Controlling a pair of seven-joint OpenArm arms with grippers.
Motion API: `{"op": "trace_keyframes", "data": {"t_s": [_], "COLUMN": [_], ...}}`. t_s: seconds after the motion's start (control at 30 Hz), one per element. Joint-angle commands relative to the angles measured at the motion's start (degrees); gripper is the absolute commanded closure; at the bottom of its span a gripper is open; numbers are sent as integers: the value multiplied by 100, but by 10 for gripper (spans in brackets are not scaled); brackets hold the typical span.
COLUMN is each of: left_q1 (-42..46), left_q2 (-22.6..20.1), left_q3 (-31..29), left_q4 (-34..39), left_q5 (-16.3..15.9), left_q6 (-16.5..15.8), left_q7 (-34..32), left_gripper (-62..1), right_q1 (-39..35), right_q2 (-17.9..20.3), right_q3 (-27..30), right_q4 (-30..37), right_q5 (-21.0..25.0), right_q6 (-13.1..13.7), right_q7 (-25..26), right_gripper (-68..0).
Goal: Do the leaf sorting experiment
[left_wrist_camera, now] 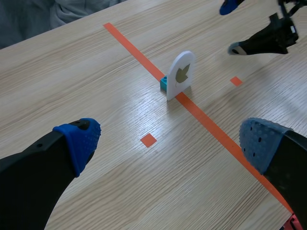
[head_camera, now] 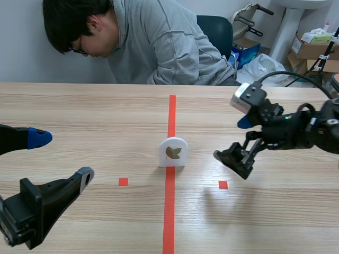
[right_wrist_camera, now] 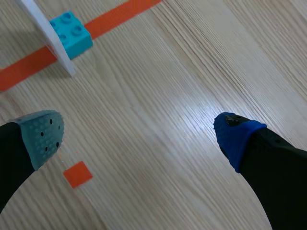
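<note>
A white arched card with a brown-green leaf picture [head_camera: 173, 152] stands upright on the orange-red centre line. In the left wrist view the leaf card [left_wrist_camera: 181, 74] leans on a small teal brick [left_wrist_camera: 164, 84] behind it. The right wrist view shows that teal brick [right_wrist_camera: 71, 34] and the leaf card's edge [right_wrist_camera: 45, 34] ahead of the fingers. My left gripper [head_camera: 62, 156] is open at the table's near left, well away from the card. To the right of the card, my right gripper [head_camera: 233, 138] hovers open above the table. Neither holds anything.
A person in a grey top [head_camera: 164, 45] leans over the far edge of the table. Small orange-red squares mark the table left [head_camera: 123, 182] and right [head_camera: 223, 184] of the centre line. Boxes and a bag [head_camera: 265, 66] lie beyond the table's far right.
</note>
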Motion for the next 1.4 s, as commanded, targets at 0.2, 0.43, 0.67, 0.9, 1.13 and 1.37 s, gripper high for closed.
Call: {"op": "trace_keyframes", "data": {"t_s": [0.2,0.43,0.67,0.9,1.13,1.37], "left_q1": [46,46,46,44,44,44], "left_q2": [48,201,221,221,221,219], "left_q3": [-37,-37,-37,-37,-37,-37], "left_q4": [42,42,42,42,42,42], "left_q5": [-59,-57,-57,-57,-57,-57], "left_q6": [-15,-15,-15,-15,-15,-15], "left_q7": [-52,-48,-46,-57,-55,-39], "left_gripper": [-622,-622,-622,-622,-622,-622], "right_q1": [673,922,946,946,946,944], "right_q2": [-699,-1233,-1327,-1329,-1329,-1329], "right_q3": [-802,-1300,-1399,-1399,-1399,-1399], "right_q4": [-522,-964,-1014,-1014,-1014,-1014], "right_q5": [-275,-577,-601,-601,-601,-599], "right_q6": [4,-2,-42,-44,-44,-42], "right_q7": [122,278,365,428,426,426], "right_gripper": [-655,-655,-651,-447,-258,-60]}}
